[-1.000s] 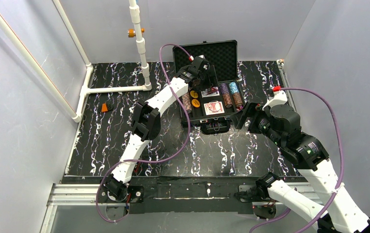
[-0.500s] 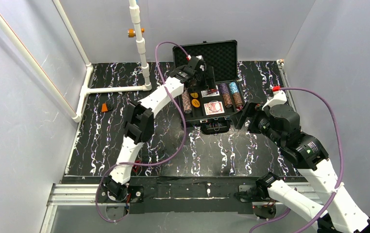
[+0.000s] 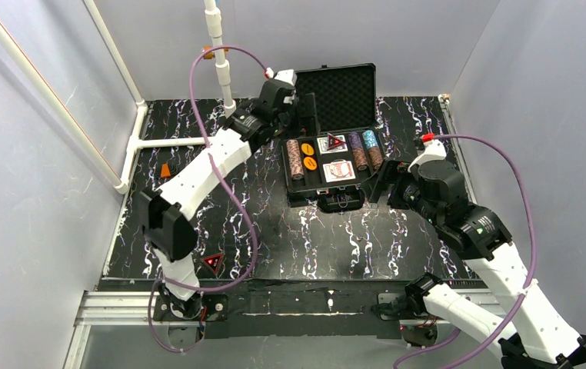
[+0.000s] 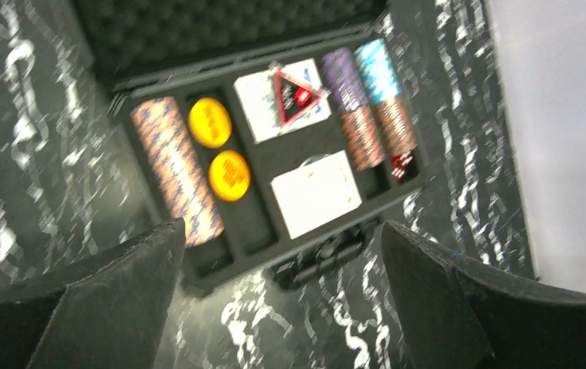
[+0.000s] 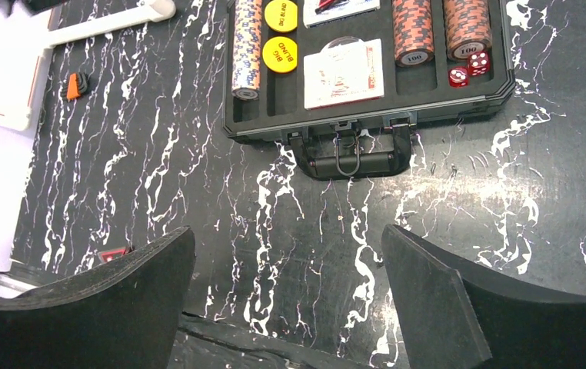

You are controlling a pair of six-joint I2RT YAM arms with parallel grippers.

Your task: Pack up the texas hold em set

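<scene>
Left hand (image 3: 305,114) hangs open and empty over the open case (image 5: 444,111) at the worktop's (image 3: 351,238) far side, right hand (image 5: 286,231) open beside it; shutting the lid (image 3: 344,88) now would strand the triangle (image 3: 213,262) lying outside.

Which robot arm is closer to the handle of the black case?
Right. The right arm has its jaws just right of the handle, near the case's front corner. The left arm has its jaws at the far side, by the open lid.
</scene>
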